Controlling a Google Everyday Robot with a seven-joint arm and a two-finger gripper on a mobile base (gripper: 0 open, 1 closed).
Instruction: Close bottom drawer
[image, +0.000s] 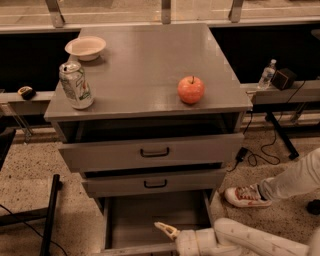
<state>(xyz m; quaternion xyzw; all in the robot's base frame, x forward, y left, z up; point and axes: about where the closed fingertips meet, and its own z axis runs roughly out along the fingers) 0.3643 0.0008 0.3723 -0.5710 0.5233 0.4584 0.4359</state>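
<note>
Gripper (168, 234) hangs just above the front of the pulled-out bottom drawer (144, 216), its jaws wide open.

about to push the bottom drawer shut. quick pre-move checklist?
1. Bottom drawer pulled out, so there is travel to close: ok.
2. Pincer low at the drawer's front edge, a little right of its centre: ok.
3. Pincer touching the drawer: cannot tell, the contact spot is at the very bottom of the view.
4. Middle drawer juts out slightly above; it looks higher than the push path: ok.
5. Shoe to the right, apart from the drawer: ok.
6. Can upright and apple resting on the cabinet top, neither over an edge: ok.
</note>
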